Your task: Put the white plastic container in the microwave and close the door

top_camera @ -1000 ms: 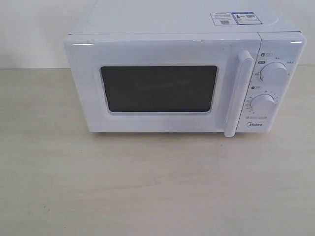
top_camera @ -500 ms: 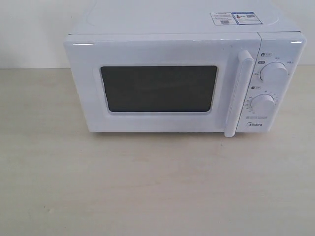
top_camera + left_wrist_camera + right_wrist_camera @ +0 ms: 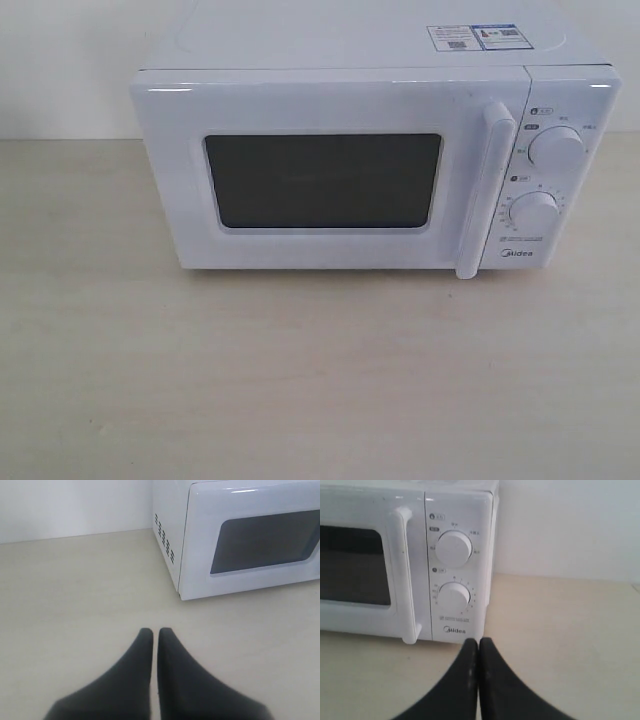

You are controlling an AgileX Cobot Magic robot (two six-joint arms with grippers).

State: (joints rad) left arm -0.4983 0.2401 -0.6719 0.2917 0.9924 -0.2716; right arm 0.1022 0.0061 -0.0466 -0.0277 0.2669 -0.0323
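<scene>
A white microwave [image 3: 370, 170] sits on a pale table [image 3: 300, 380], long side running left to right, front facing the room. Its door [image 3: 320, 105] is shut, and the dark window hides the inside. The left gripper [image 3: 151, 632], pinched together and empty, hangs off the hinge-side corner. The right gripper [image 3: 478, 642], equally pinched and empty, hangs near the knobs [image 3: 453, 548].
</scene>
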